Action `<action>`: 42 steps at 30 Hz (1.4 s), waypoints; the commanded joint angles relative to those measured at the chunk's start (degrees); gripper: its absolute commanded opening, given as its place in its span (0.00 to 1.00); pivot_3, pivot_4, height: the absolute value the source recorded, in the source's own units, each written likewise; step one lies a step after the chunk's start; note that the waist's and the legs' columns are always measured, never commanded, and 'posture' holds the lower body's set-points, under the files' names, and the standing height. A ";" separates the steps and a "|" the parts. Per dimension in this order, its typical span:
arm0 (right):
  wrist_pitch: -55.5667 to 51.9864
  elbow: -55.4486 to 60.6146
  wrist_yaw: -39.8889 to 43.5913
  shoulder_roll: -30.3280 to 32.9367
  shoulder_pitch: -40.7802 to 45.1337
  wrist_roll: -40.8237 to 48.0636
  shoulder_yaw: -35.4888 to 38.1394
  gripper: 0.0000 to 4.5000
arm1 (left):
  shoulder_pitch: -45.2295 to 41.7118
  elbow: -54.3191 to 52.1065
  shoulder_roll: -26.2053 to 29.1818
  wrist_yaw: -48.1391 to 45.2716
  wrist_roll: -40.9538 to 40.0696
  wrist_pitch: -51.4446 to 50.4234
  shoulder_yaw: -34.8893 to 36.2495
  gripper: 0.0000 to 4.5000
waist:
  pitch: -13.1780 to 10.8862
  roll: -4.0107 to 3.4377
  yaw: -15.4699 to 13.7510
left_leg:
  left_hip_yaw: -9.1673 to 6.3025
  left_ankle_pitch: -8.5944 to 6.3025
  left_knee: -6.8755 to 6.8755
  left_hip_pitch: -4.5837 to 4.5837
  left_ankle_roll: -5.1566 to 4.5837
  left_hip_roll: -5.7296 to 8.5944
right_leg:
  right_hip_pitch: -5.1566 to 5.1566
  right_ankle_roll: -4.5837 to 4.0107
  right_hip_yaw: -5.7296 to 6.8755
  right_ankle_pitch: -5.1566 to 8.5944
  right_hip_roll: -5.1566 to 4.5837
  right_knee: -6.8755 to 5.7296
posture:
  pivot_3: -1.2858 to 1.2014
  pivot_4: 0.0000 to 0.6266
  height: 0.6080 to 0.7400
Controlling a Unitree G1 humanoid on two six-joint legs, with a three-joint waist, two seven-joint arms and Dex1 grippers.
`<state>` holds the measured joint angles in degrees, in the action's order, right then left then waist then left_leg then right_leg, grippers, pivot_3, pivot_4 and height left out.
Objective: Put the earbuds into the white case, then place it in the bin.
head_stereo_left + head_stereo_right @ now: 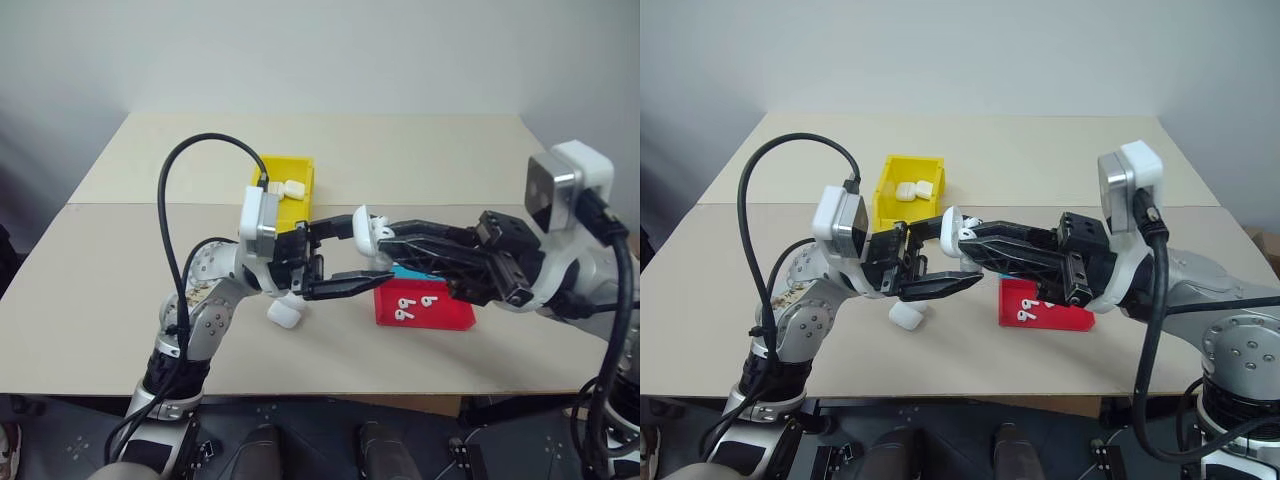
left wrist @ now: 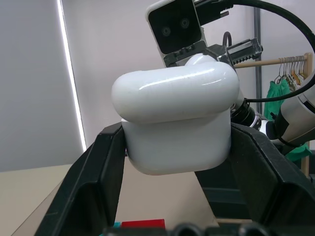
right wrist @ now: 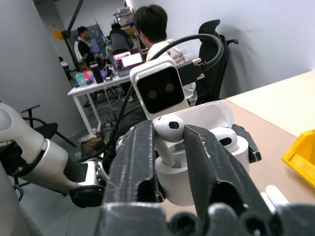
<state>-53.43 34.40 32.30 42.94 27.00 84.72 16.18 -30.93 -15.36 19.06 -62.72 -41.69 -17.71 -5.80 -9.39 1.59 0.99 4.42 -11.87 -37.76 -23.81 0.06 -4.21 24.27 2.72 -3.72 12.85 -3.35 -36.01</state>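
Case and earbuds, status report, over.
Left gripper shut on open case, held up off the table. Right gripper seating an earbud; one already in. Nothing in the way.

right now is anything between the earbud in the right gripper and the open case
Nothing visible. The right gripper pinches the earbud with its stem at the white case, lid open, held by the left gripper. Another earbud is already seated beside it.
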 commanded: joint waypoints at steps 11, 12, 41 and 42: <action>2.34 1.04 5.78 6.79 -4.38 0.32 4.19 0.78 | -0.32 -1.81 -0.37 0.10 -0.64 0.42 0.54 0.69 | -0.01 0.01 -0.16 | 0.00 0.00 0.00 -0.02 0.00 0.00 | 0.00 -0.01 0.00 0.00 -0.01 0.03 | 0.52 0.24 1.00; 2.63 1.11 6.55 7.45 -4.75 -0.16 4.61 0.78 | -0.33 -1.76 -0.38 0.10 -0.60 0.44 0.54 0.69 | -0.01 0.01 -0.16 | 0.00 0.00 0.00 -0.02 0.00 0.00 | 0.00 -0.01 0.00 0.00 -0.01 0.03 | 0.52 0.24 1.00; 22.35 -18.12 38.67 4.79 36.32 -49.06 -28.60 0.01 | -1.89 3.37 -3.30 -0.65 5.95 2.19 -2.98 0.69 | 0.01 -0.02 -0.34 | 0.06 0.03 0.00 -0.38 -0.06 0.00 | 0.39 -0.23 0.01 -0.17 -0.01 0.02 | 0.52 0.24 1.00; 23.29 -18.32 40.96 5.33 36.62 -50.15 -29.07 0.01 | -1.82 3.23 -3.30 -0.62 5.94 2.20 -2.98 0.69 | 0.01 -0.02 -0.33 | 0.06 0.03 0.00 -0.38 -0.06 0.00 | 0.40 -0.23 0.01 -0.17 -0.01 0.02 | 0.52 0.24 1.00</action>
<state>-32.75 16.04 69.80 47.31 62.33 36.00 -13.20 -31.90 -10.30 15.78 -63.24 -35.74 -16.10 -9.01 -9.38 1.57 0.66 4.48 -11.85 -37.76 -24.18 0.00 -4.21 24.67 2.49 -3.70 12.68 -3.36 -35.99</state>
